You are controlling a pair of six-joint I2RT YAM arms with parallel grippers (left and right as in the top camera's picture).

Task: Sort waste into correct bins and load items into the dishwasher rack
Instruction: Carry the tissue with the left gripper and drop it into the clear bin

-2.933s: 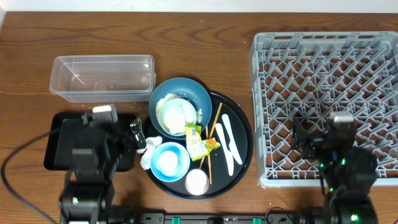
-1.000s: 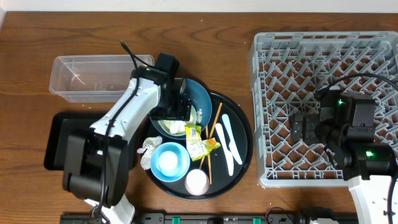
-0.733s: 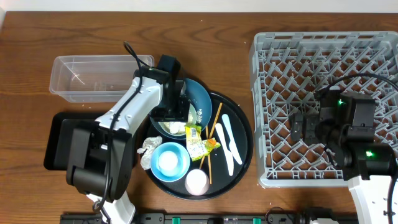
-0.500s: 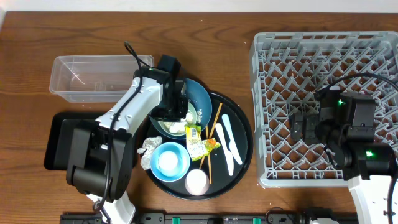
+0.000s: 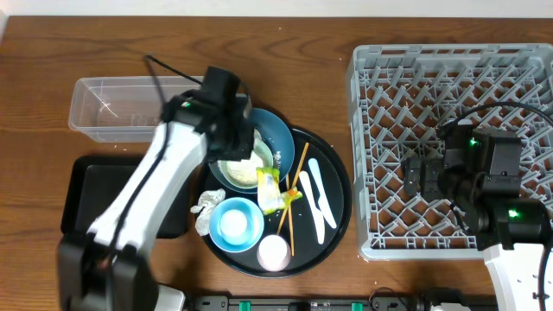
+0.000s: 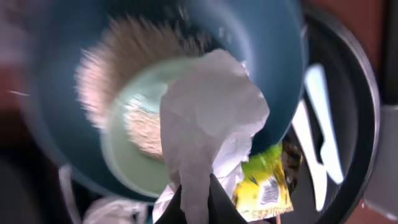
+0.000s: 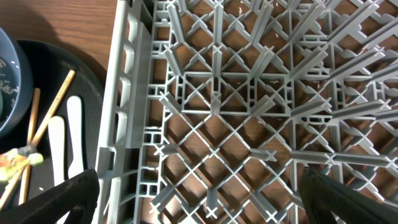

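Left hand (image 6: 194, 208): the fingers are being kept together, clamped on a white tissue (image 6: 214, 106). In the left wrist view the tissue is being held by one end, and its crumpled bulk is being seen above the large blue dish (image 6: 261, 37). Whether the tissue is touching the dish cannot be told. In the overhead view this hand is being seen over the left part of the dish.

A pale-green bowl (image 6: 124, 155) is being carried inside the blue dish, with rice grains (image 6: 106, 68) lying in both.

Round black tray (image 5: 337, 216): the blue dish is being borne at its far left. On the tray's near part, a yellow-green snack wrapper (image 5: 270, 192), a light-blue bowl (image 5: 235, 223), a white cup (image 5: 274, 252), wooden chopsticks (image 5: 294, 194) and white flat utensils (image 5: 318, 197) are being seen. A second crumpled tissue (image 5: 206, 204) is lying at the tray's left edge.

Bins: the clear tub (image 5: 112, 108) is being seen far left on the surface (image 5: 302, 43), and the shallow black rectangular tray (image 5: 86, 199) near left.

Right hand (image 7: 199, 205): the fingers are being held wide apart, gripping nothing, above the near left part of the dishwasher rack (image 5: 449, 86), which is standing at the right.
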